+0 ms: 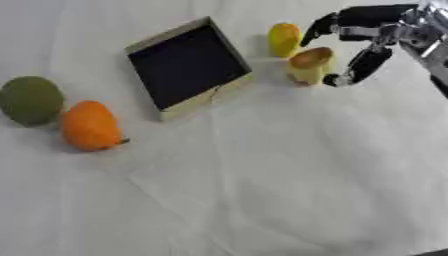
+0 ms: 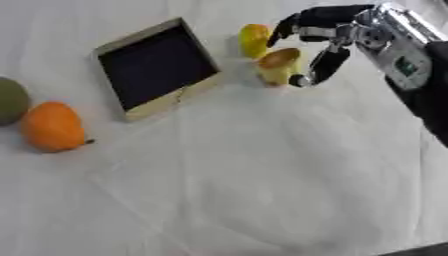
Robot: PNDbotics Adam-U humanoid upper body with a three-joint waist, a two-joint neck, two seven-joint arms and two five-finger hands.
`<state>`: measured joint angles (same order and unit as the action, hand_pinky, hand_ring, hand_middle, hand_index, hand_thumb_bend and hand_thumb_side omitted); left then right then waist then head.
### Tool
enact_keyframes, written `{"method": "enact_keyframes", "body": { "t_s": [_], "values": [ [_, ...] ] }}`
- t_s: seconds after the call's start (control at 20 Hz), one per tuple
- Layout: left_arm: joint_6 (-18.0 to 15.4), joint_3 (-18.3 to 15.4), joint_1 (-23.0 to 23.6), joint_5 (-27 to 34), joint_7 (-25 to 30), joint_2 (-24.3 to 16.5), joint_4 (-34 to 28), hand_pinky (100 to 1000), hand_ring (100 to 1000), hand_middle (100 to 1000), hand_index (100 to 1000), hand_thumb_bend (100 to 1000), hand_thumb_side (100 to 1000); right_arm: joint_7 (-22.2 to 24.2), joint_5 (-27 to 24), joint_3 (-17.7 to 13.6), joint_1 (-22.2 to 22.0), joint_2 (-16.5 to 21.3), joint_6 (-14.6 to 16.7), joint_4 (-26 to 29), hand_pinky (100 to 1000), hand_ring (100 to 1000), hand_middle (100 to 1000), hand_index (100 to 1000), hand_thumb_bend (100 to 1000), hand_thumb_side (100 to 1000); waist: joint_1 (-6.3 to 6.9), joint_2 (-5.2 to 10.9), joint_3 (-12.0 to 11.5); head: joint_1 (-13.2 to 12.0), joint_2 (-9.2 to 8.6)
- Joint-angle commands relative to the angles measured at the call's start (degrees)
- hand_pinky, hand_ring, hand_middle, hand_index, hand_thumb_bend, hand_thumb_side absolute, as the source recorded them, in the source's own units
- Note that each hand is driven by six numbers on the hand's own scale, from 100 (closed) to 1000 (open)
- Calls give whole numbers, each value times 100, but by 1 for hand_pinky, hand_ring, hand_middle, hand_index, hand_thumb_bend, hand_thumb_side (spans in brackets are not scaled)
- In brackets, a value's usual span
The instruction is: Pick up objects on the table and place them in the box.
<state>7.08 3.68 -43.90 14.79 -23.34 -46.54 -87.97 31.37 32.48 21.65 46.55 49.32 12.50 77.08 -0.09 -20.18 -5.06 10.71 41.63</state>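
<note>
We see the right robot hand [image 1: 363,37] with fingers spread apart, around a yellow fruit piece [image 1: 310,64] on the table [image 1: 262,190]. The box [image 1: 188,67] lies to its left.

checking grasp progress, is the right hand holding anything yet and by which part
Cannot be told for sure: the right hand has fingers curved around the yellow-brown fruit, at its upper right side, which still sits on the table.

A plain test bench: white cloth [image 1: 262,190] over the table, set with toy fruit and a box [image 1: 188,67].
</note>
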Motion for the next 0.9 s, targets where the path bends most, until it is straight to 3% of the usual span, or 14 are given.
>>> {"method": "enact_keyframes", "body": {
  "t_s": [0.05,0.65,0.9],
  "values": [
    [8,-47,-66,20,-14,-117,-41,700,727,672,826,100,776,-208,96,-110,150,7,-34,-184,895,890,854,877,326,130,-26,25,-15,24,-94],
    [22,-39,-47,43,-42,-67,-54,699,724,682,818,100,777,-279,424,-67,264,-243,38,-755,888,872,819,841,413,100,-25,-38,-69,48,-115],
    [29,-30,-42,42,-48,-59,-56,699,724,682,817,100,777,-403,471,-91,326,-331,59,-902,881,847,756,779,360,100,-20,-39,-78,54,-114]
  ]
}}
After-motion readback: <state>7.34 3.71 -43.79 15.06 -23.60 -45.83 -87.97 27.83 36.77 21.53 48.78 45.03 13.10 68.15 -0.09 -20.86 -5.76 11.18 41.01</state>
